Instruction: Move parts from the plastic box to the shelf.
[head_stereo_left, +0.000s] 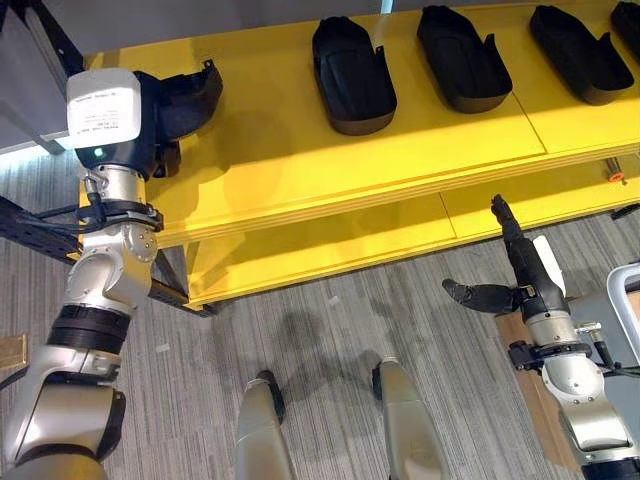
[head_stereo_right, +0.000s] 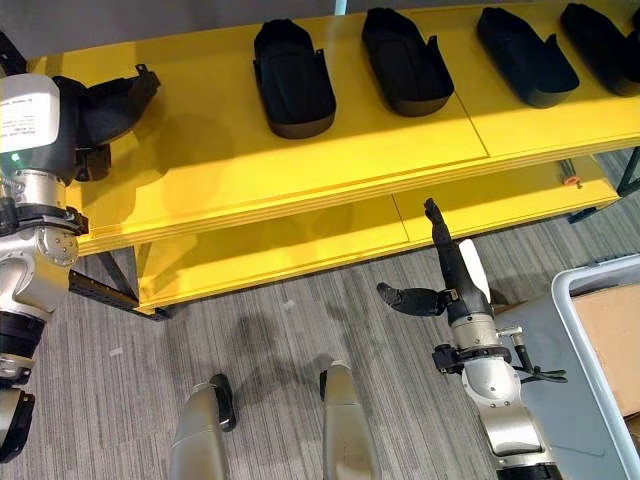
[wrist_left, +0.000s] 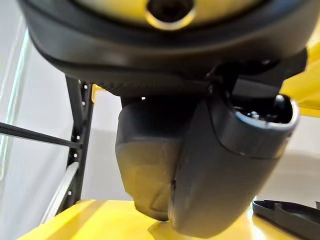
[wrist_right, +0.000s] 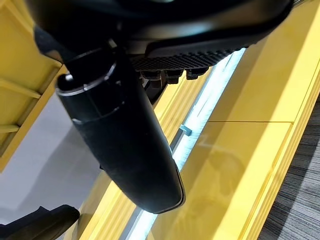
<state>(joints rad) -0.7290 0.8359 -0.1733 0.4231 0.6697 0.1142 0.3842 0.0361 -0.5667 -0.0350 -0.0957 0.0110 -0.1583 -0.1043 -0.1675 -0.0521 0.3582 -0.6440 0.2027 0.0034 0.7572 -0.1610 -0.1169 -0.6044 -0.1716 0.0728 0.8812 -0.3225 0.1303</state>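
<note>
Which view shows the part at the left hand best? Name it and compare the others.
The right eye view: the black part is held above the yellow shelf with most of its outline showing beside the left hand. The left eye view has the wrist covering more of it; the left wrist view shows only a close dark bulk.

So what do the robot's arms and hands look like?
Both arms are shiny silver-grey, built from rounded sections with black bands. Black cables loop around each wrist. The right hand is dark, with long thin fingers and a white cover on the side away from its thumb. The left hand is dark too, and a white box with a small green light sits on its wrist.
</note>
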